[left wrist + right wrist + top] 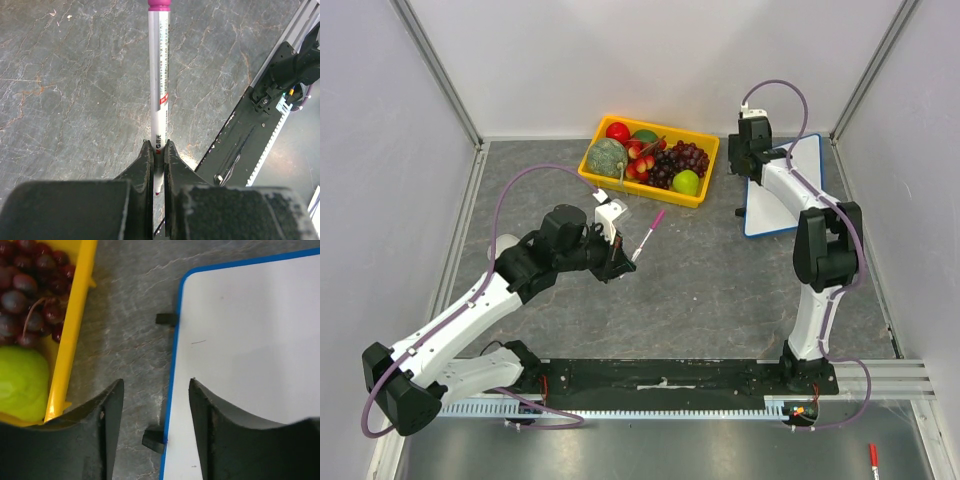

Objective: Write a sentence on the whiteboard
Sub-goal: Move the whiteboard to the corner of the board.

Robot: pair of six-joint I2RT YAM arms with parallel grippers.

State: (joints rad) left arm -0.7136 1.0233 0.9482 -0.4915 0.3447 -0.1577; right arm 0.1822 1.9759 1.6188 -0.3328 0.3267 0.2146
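Observation:
The whiteboard (782, 195) lies at the right of the table, white with a blue rim and black feet; it is blank in the right wrist view (250, 340), with no sentence visible. My right gripper (752, 150) is open and hovers over the board's left edge (172, 390), one finger over the table and one over the board. My left gripper (620, 255) is mid-table, shut on a white marker (648, 234) with a magenta end (159, 5). The marker's tip sits between the fingers (159, 165).
A yellow fruit basket (705, 168) with grapes, a green apple and other fruit stands at the back, just left of the whiteboard (75, 330). The black base rail (250, 135) runs along the near edge. A red-capped pen (872, 458) lies off the table at front right.

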